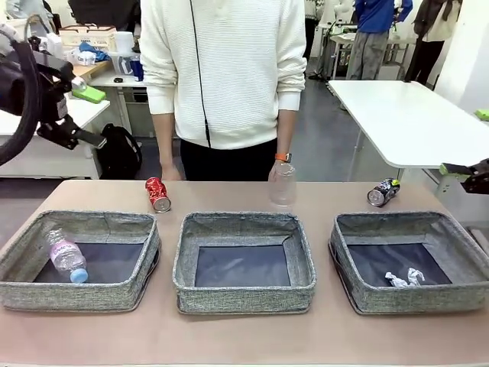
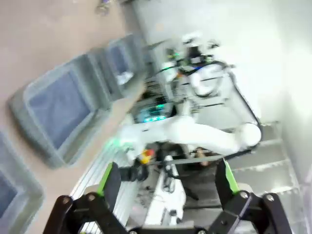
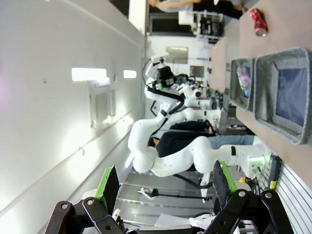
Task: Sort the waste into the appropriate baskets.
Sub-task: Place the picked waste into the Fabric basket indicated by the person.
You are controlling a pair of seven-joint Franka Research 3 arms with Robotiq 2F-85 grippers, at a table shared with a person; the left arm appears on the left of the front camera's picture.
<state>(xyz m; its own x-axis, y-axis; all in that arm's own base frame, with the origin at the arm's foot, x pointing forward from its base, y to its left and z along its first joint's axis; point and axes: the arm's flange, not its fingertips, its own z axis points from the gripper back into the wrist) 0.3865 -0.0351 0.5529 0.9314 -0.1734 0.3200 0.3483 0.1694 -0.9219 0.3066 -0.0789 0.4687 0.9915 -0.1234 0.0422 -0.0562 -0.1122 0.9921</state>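
Off to either side of the bench (image 1: pixel 244 336), the left pincer (image 2: pixel 166 171) and right pincer (image 3: pixel 165 171) are gaping wide, gripping nothing.

Lab: white worktable (image 1: pixel 412 115), cluttered desk (image 1: pixel 97 70)

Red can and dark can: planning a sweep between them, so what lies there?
In the front view, the clear plastic cup, a person's hand at its top, stands between red can and dark can; otherwise bare table.

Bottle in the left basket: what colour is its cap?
Blue; the bottle shows best in the front view.
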